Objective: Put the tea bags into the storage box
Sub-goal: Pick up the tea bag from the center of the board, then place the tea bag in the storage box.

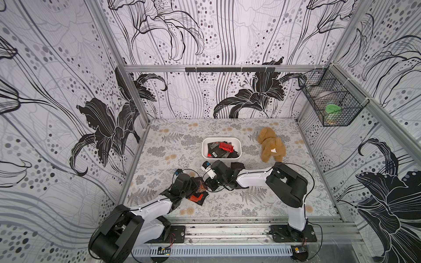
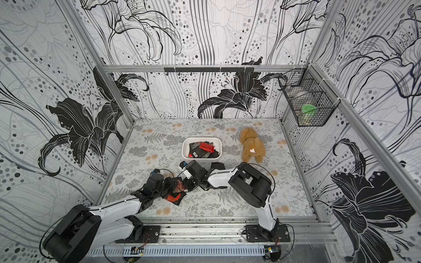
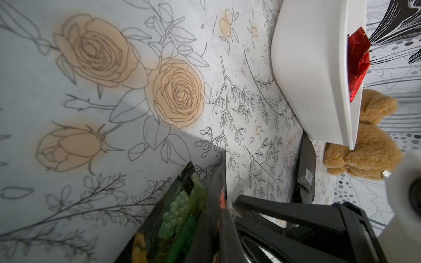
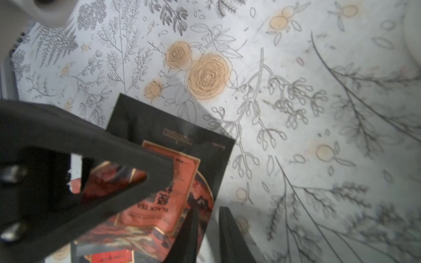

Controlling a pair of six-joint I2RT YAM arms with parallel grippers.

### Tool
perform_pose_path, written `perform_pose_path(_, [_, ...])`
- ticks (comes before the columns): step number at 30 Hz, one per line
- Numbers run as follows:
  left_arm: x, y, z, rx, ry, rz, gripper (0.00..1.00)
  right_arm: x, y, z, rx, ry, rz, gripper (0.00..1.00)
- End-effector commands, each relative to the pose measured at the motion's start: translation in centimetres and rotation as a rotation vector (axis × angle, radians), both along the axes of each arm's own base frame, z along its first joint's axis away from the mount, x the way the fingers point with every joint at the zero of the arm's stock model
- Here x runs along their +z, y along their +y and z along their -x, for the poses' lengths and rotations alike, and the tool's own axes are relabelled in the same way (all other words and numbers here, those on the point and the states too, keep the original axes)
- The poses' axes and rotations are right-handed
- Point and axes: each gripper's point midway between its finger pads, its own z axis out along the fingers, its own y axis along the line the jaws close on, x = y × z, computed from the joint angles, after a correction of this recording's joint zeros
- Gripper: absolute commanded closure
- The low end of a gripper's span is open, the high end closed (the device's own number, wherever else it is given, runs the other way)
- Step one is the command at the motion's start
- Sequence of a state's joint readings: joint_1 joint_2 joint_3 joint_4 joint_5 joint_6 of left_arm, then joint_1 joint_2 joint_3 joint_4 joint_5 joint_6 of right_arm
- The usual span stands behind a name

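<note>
Sachet — orange-labelled — pinched in left jaws.

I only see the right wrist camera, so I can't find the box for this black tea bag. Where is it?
Observer: The white storage box sits at the middle of the table.
Operator: Is anything in it yet?
Observer: Yes, several sachets, with a shiny red sachet on top.
Operator: Are more tea bags lying around?
Observer: A dark sachet lies on the table near the box's corner on the tan plush toy's side.
</note>
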State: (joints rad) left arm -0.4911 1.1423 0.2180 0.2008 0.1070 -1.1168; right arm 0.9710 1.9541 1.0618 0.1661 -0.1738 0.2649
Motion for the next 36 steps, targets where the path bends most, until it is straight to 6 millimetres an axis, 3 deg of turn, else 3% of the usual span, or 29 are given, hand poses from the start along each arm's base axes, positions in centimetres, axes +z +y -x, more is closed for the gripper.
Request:
perform_pose_path(1, [2.4, -0.2, -1.0, -0.002, -0.063, -0.007, 1.00, 1.7, -2.1, -1.2, -0.101, -0.102, 0.011, 0.78])
perform_pose_path(11, [9.2, 2.3, -2.6, 0.060, -0.175, -0.174, 1.00, 7.0, -10.4, -4.3, -0.505, -0.338, -0.015, 0.74])
perform_pose_path(15, [12.8, 1.6, -5.0, 0.049, -0.226, -0.219, 1.00, 8.2, -13.3, -4.9, -0.635, -0.375, -0.036, 0.72])
perform_pose_path(19, [15.5, 0.1, -8.6, 0.047, -0.261, -0.264, 1.00, 8.8, -15.8, -5.5, -0.718, -0.379, -0.066, 0.66])
perform_pose_path(24, [16.8, -3.9, -14.0, -0.006, -0.296, -0.248, 1.00, 8.4, -17.8, -6.3, -0.766, -0.341, -0.086, 0.61])
perform_pose_path(30, [15.7, -9.3, -20.3, -0.077, -0.290, -0.226, 1.00, 8.0, -18.2, -6.5, -0.763, -0.322, -0.094, 0.61])
perform_pose_path(33, [14.7, -11.7, -22.3, -0.111, -0.288, -0.191, 1.00, 8.1, -17.9, -6.5, -0.744, -0.321, -0.101, 0.60])
perform_pose_path(36, [13.9, -14.2, -23.1, -0.155, -0.292, -0.133, 1.00, 8.4, -17.8, -6.6, -0.734, -0.334, -0.103, 0.60])
